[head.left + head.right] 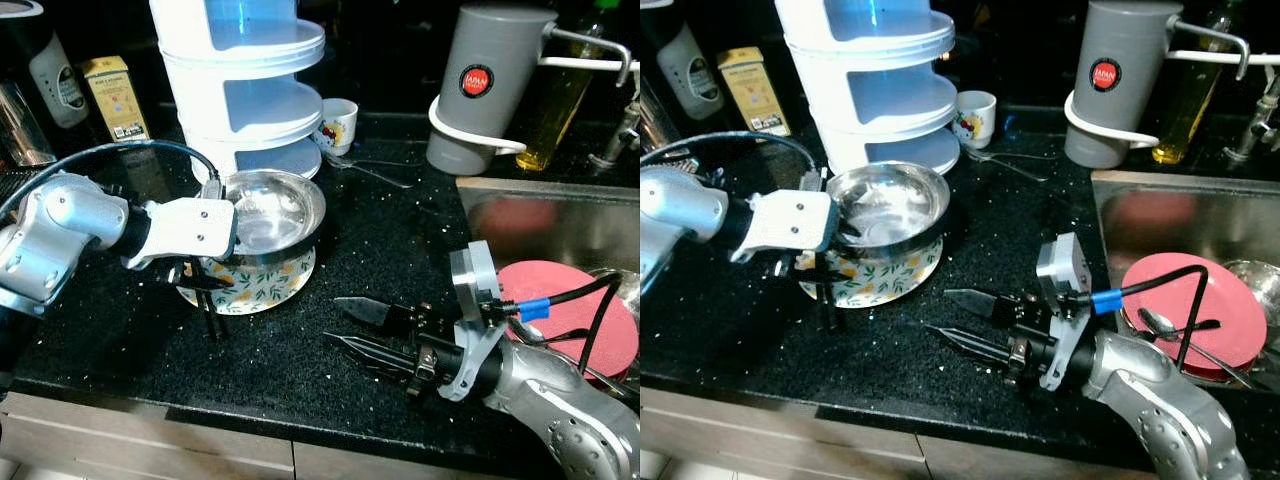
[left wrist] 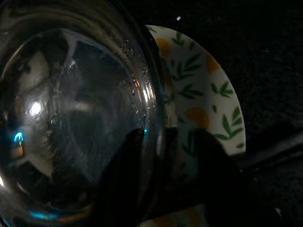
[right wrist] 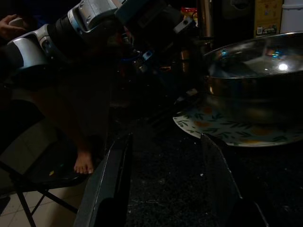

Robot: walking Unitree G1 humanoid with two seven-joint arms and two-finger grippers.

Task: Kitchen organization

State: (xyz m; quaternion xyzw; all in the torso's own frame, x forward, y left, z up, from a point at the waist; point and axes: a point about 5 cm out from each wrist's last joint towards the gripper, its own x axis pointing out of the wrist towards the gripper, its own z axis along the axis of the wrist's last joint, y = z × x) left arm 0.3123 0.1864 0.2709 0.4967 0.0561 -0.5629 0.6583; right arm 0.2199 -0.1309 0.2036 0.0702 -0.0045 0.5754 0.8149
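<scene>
Black speckled bench (image 1: 380,260) carries a steel bowl (image 1: 268,212) on a floral plate (image 1: 262,285); left claw (image 1: 208,275) is open around the bowl's near-left rim; right claw (image 1: 358,328) rests apart, near right.

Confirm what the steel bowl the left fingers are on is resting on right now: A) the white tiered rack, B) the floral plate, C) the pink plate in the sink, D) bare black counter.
B: the steel bowl sits on the floral plate on the black counter, with the left gripper open over the bowl's rim, one finger inside and one outside.
</scene>
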